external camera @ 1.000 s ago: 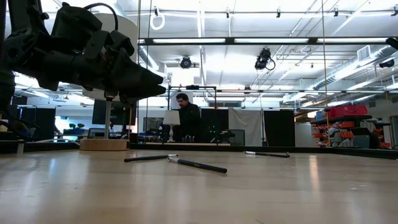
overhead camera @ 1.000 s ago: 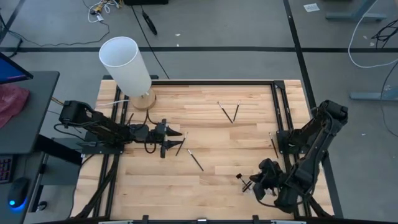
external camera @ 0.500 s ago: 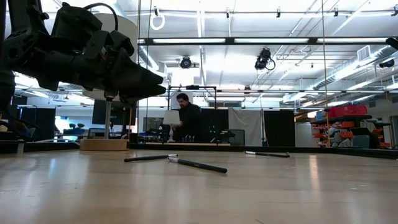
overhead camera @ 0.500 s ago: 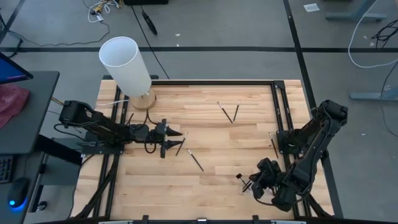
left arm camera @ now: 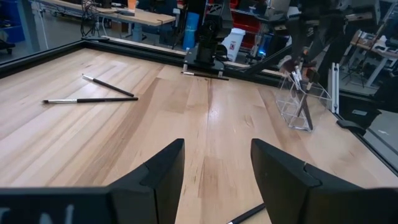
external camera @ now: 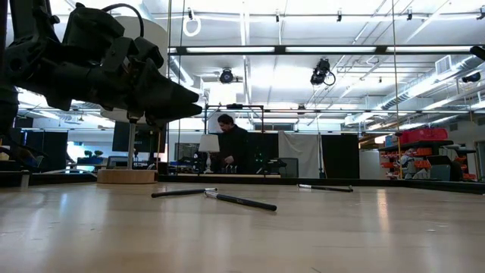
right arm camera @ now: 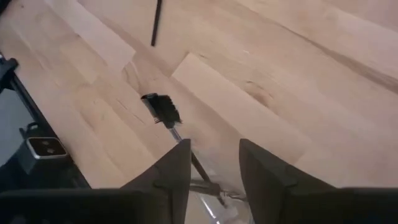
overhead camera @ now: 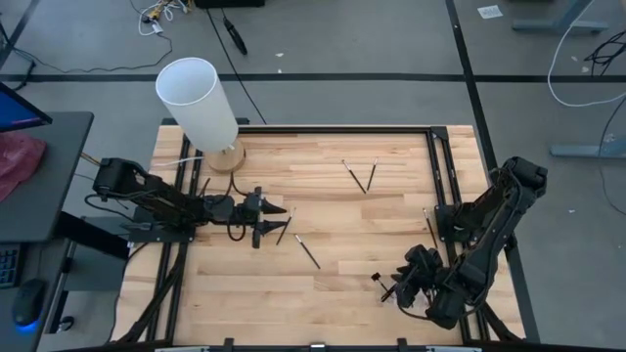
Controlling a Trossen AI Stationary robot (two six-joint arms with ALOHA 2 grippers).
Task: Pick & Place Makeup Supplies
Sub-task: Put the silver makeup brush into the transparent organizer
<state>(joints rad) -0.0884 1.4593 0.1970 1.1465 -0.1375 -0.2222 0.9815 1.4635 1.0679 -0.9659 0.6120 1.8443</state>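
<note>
Right fingers (right arm camera: 213, 167) part-open over a brush (right arm camera: 169, 119) at the worktop's (overhead camera: 333, 210) five o'clock; left fingers (left arm camera: 214, 169) open, empty.

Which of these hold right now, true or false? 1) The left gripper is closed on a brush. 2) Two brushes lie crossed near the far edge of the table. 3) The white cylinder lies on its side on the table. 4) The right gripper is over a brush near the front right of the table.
1) False. The left gripper is open and holds nothing; a brush by the left gripper lies on the table beside its fingers.
2) False. The two brushes toward the far edge form a V, not crossed.
3) False. The white cylinder stands upright on its round wooden base at the far left corner.
4) True. The right gripper is over a dark-headed brush.
</note>
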